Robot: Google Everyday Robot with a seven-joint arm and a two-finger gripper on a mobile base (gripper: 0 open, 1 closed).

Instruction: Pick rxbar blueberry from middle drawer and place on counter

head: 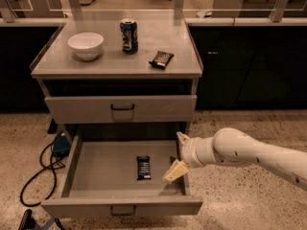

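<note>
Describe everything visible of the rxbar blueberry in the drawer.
The rxbar blueberry is a small flat rectangular bar in a dark wrapper with pale lettering. It lies flat, lengthwise front to back, on the floor of the middle drawer, right of centre, touching nothing else. The gripper hovers open to its right, apart from it.

cream plastic jaws over matt metal middle drawer.

Single view: high, frontal, close, angled down on counter and open middle drawer; gripper, fingers spread, at the drawer's right-hand wall.
</note>
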